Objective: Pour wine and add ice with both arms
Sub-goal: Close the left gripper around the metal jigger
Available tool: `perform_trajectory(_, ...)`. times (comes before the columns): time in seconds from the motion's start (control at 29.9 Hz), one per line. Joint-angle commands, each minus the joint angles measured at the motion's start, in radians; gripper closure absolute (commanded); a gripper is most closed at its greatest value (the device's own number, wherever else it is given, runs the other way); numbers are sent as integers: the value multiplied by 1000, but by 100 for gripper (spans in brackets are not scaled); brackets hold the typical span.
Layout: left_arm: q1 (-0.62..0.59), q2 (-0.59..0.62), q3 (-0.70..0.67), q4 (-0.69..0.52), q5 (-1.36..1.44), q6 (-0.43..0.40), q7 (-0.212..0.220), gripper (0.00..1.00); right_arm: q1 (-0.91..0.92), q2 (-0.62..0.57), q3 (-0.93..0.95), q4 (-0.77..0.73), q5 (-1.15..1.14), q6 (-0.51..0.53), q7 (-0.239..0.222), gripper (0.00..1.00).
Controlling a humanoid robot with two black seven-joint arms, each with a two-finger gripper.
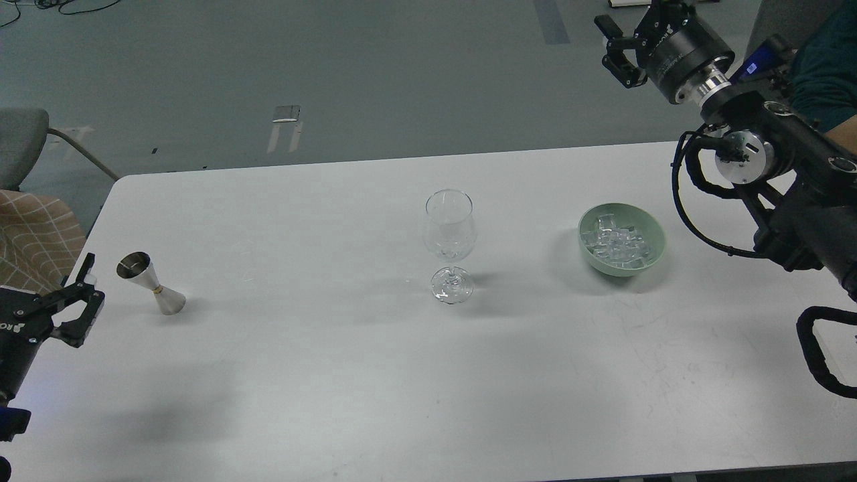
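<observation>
Counter [335,375]: white, set over a grey floor; three items are carried, well apart, in a row.
Wine glass [450,244]: clear, stemmed, upright; placed at the centre; no liquid is seen in it.
Bowl [653,231]: pale green; placed at 3 o'clock of the glass.
Ice [614,242]: clear glossy cubes, heaped inside the bowl.
Jigger [150,282]: steel, double-coned, upright; placed at 9 o'clock of the glass, near the counter's left edge.
Left gripper [86,298]: held well above the counter at the left edge, just at 9 o'clock of the jigger, not touching it; fingers are seen parted, nothing between them.
Right gripper [612,48]: raised beyond the far counter edge, at 12 o'clock of the bowl; fingers are spread, nothing held.
Chair [23,144]: grey, partly seen at 10 o'clock.
</observation>
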Motion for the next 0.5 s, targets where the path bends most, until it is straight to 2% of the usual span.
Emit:
perform_trajectory(0.0, 18, -53, 3, -1, -1, 30, 30, 4, 0, 8, -2, 0, -3, -1, -1, 0)
perform_trajectory(0.17, -25, -148, 13, 30, 10, 133, 64, 3, 0, 14, -2, -2, -6, -4, -1, 0)
perform_trajectory(0.27, -62, -179, 13, 74, 13, 150, 91, 3, 0, 12, -2, -2, -6, -16, -1, 0)
perform_trajectory(0.47, -174, -188, 18, 212, 27, 153, 98, 2, -8, 9, -4, -2, -7, -21, -2, 0)
